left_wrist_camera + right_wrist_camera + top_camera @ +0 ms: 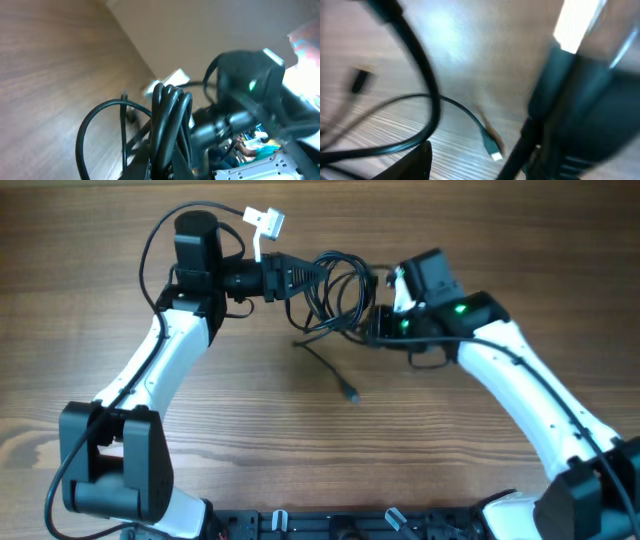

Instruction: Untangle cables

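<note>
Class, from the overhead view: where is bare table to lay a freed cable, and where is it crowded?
Free: wood between the left arm and right arm, nearer than the loose plug; also outside each arm. Crowded: where left gripper and right gripper meet the cable bundle.

Thin black flexible cables form one tangled bundle of overlapping loops at the upper centre of the wooden worktop. The bundle spans from the left gripper to the right gripper. The left jaws close on a bunch of strands.

In the left wrist view these bunched strands stand as a tight upright arch, several cords side by side, with one wider loop beside them.

One loose strand trails out of the bundle and hangs over the worktop, ending in a small plug.

The right wrist view shows a thin strand end with a light tip hanging over the worktop. The nearer cords are blurred.
</note>
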{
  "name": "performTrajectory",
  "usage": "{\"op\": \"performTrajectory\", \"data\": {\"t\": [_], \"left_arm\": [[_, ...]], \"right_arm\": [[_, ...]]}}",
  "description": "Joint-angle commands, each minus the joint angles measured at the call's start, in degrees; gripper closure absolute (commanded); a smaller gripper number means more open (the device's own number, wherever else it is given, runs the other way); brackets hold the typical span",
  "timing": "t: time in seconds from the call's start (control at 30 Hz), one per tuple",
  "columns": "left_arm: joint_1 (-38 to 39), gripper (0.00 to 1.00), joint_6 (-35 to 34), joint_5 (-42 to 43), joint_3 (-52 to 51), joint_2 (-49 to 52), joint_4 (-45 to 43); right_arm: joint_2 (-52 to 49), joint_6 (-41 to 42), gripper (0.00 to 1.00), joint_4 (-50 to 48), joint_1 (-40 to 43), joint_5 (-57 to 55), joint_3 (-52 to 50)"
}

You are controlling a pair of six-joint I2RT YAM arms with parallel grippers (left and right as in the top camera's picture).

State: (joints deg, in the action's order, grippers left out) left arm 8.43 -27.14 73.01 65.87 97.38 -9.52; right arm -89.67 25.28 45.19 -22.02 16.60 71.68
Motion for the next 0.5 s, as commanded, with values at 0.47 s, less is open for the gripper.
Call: {"op": "performTrajectory", "data": {"t": [0.47], "left_arm": [[-4.31, 0.96, -27.74, -12.39, 1.11, -0.74, -13.86]], "right_arm": [[5.60, -2.60, 0.29, -3.04, 1.68, 2.21, 8.37]]}}
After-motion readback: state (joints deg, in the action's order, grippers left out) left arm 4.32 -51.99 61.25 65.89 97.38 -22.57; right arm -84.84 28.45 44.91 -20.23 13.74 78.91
